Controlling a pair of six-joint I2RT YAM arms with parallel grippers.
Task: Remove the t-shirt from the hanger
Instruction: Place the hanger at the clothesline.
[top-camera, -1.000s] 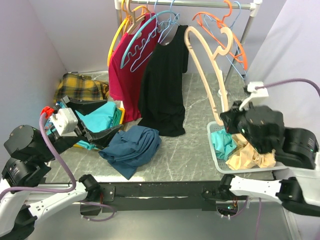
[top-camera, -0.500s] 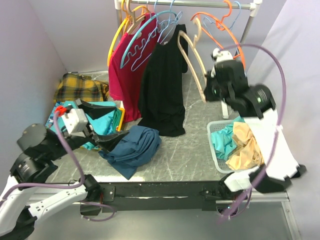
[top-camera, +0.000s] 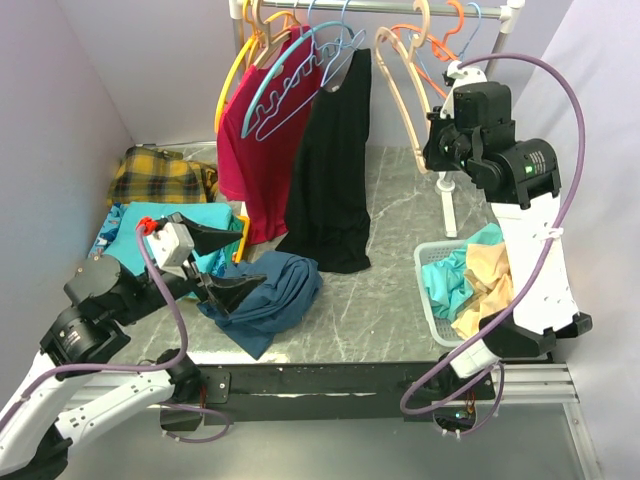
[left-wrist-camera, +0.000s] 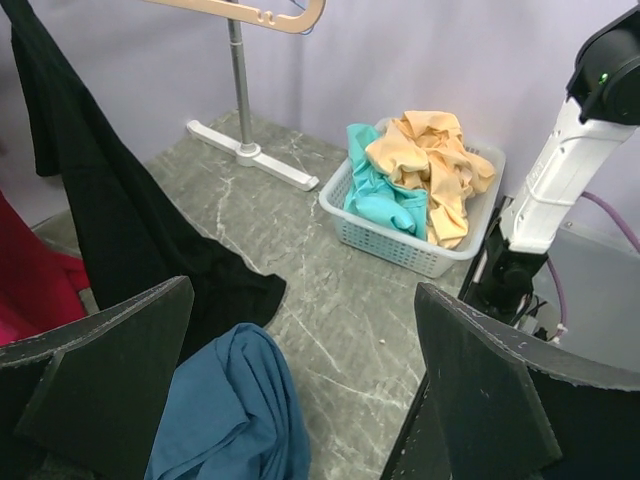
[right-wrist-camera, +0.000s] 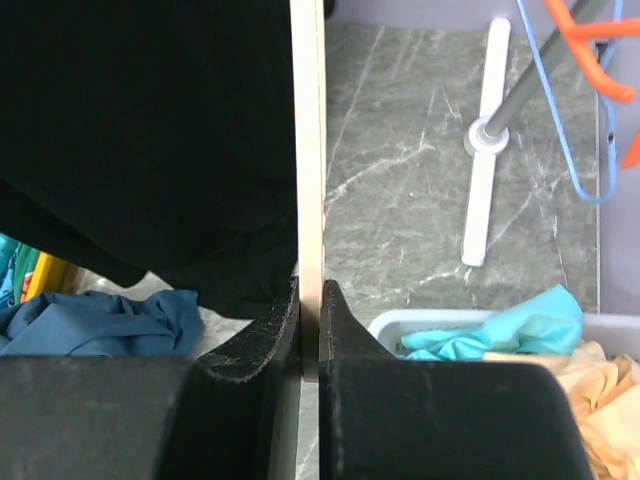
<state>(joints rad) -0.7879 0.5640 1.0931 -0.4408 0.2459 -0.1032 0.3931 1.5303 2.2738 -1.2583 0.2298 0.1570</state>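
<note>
A bare beige hanger (top-camera: 398, 100) is up at the rack rail (top-camera: 400, 8), and my right gripper (top-camera: 432, 160) is shut on its lower arm. In the right wrist view the beige bar (right-wrist-camera: 308, 150) runs straight between the closed jaws of that gripper (right-wrist-camera: 309, 290). A black garment (top-camera: 330, 170) hangs beside it, and a red t-shirt (top-camera: 255, 150) hangs further left. A crumpled blue t-shirt (top-camera: 270, 290) lies on the table. My left gripper (top-camera: 235, 262) stands open just left of it, holding nothing. Its wide gap (left-wrist-camera: 303, 300) frames bare table beside the blue t-shirt (left-wrist-camera: 225, 410).
A white basket (top-camera: 425, 290) of teal and tan clothes sits at the right front. Several empty hangers crowd the rail. Plaid cloth (top-camera: 160, 175) and teal cloth (top-camera: 195, 235) lie at the left. The rack's foot (left-wrist-camera: 250, 152) stands on the marble behind the basket.
My right arm has moved back from over the basket to the rack, carrying the beige hanger to the rail. The left arm has shifted slightly right towards the blue t-shirt, still open.
</note>
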